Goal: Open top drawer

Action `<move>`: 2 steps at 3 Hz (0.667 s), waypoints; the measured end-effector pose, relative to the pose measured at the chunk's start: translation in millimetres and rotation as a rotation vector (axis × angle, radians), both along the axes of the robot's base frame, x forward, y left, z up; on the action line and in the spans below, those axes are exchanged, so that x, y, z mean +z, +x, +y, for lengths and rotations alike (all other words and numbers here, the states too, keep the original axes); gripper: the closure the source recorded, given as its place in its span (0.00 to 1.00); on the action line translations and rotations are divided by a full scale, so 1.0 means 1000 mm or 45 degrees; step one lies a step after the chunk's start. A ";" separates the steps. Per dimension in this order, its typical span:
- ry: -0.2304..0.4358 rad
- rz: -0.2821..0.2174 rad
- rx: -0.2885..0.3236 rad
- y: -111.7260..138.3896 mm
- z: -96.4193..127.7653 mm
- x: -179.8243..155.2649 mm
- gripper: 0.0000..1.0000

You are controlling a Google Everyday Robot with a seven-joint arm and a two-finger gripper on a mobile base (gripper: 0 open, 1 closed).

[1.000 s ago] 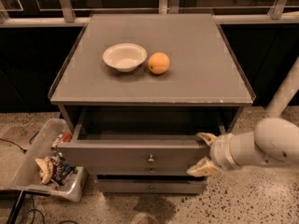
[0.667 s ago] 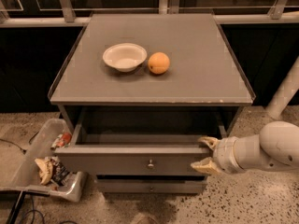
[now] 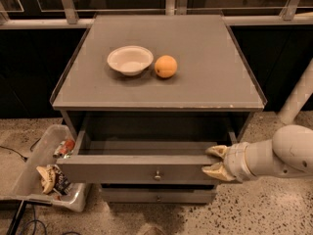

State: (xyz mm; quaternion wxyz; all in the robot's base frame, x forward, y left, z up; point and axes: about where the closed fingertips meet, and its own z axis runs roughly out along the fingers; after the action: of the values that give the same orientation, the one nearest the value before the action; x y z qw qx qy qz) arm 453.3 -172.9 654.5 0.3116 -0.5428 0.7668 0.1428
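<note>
Camera view: the top drawer [image 3: 122, 168] sits pulled well out under the desk [image 3: 220, 72] top, with our pincer [image 3: 209, 160] narrow and pinching its front's right end, so we risk racking it from that off-centre pull, or slipping off.

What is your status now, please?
Gripper clamped on right end of top drawer front. Drawer partly out. Floor bin sits near its left corner.

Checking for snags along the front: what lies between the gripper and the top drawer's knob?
Only bare grey front of the top drawer, seen in the camera view; the gripper holds its right end, the knob sits at centre.
</note>
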 end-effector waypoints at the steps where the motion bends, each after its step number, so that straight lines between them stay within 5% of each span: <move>1: 0.004 0.005 0.007 -0.012 0.000 -0.001 1.00; 2: 0.004 0.005 0.007 -0.012 0.000 -0.001 0.81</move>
State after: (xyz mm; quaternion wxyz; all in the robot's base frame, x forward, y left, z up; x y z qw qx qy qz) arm 441.5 -173.0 653.3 0.3104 -0.5442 0.7657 0.1459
